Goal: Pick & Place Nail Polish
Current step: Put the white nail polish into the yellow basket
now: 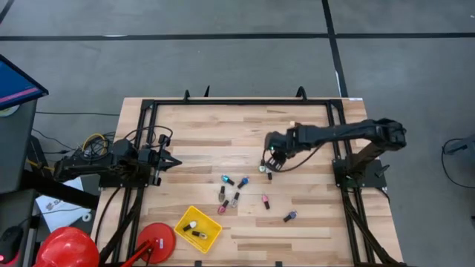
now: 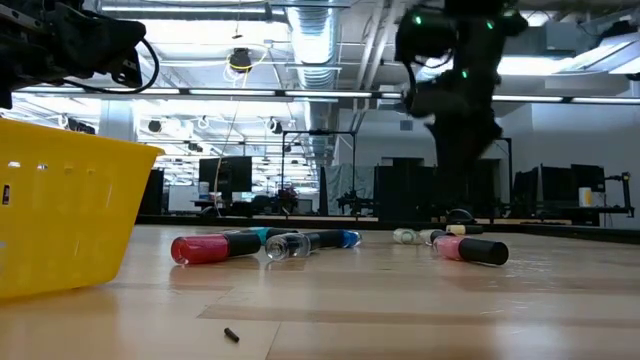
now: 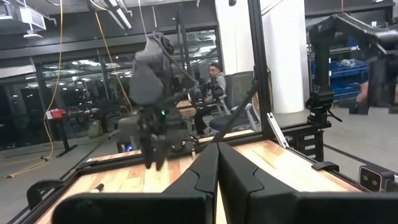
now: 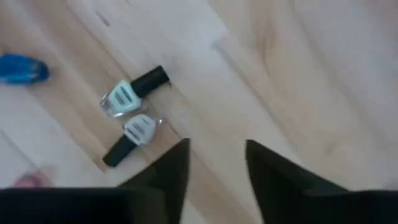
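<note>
While right hand hovers, pale bottles beside.

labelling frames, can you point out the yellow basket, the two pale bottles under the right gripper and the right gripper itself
yellow basket [image 1: 211, 233]: high view, on its right rim.
pale bottles [image 4: 122, 98]: right wrist view, on the upper bottle's glass body.
right gripper [image 4: 214, 163]: right wrist view, between its open fingertips.

the floor around the table is grey, with dark lines crossing it. in the room behind are glass walls, a white pillar and silver ducts under the ceiling with long lamps. a person sits on a chair there.
</note>
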Controlling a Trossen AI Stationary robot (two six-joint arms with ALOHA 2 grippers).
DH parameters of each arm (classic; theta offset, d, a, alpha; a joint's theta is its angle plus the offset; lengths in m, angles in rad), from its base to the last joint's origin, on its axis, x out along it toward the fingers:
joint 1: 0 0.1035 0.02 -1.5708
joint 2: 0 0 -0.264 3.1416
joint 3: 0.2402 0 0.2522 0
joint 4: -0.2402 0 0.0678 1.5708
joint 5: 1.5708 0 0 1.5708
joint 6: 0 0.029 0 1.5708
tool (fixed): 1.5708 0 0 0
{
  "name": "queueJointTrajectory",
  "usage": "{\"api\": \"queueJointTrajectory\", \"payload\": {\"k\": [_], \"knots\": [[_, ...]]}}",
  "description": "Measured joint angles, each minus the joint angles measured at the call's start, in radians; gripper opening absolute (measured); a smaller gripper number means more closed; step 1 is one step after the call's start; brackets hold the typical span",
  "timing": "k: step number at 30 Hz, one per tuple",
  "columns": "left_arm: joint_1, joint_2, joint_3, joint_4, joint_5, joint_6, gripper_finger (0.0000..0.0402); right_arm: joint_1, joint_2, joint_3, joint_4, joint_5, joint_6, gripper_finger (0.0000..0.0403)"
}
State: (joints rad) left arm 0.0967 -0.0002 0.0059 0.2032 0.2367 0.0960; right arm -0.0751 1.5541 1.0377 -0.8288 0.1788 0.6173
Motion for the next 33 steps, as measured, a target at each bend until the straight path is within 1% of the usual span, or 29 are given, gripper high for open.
{"api": "queueJointTrajectory", "payload": {"k": [3,6,10,15,21,23,26,33], "knots": [[0.000,0.000,0.000,0.000,0.000,0.000,0.0001,0.037,0.030,-0.052,0.065,0.003,0.119,0.0231],[0.000,0.000,0.000,0.000,0.000,0.000,0.0001,0.080,0.085,-0.058,0.111,0.019,0.189,0.0267],[0.000,0.000,0.000,0.000,0.000,0.000,0.0001,0.132,0.139,-0.057,0.180,0.040,0.223,0.0275],[0.000,0.000,0.000,0.001,0.000,0.000,0.0001,0.176,0.195,-0.057,0.196,0.041,0.294,0.0274],[0.000,0.000,0.000,0.003,0.000,0.000,0.0001,0.204,0.253,-0.052,0.221,0.054,0.326,0.0273],[0.000,0.000,0.000,0.004,0.000,0.000,0.0001,0.209,0.259,-0.052,0.221,0.053,0.327,0.0265],[0.000,0.000,0.000,0.007,0.000,0.000,0.0001,0.218,0.260,-0.053,0.226,0.053,0.330,0.0232],[0.000,0.000,0.000,0.008,0.000,0.000,0.0001,0.238,0.261,-0.053,0.238,0.048,0.327,0.0096]]}}
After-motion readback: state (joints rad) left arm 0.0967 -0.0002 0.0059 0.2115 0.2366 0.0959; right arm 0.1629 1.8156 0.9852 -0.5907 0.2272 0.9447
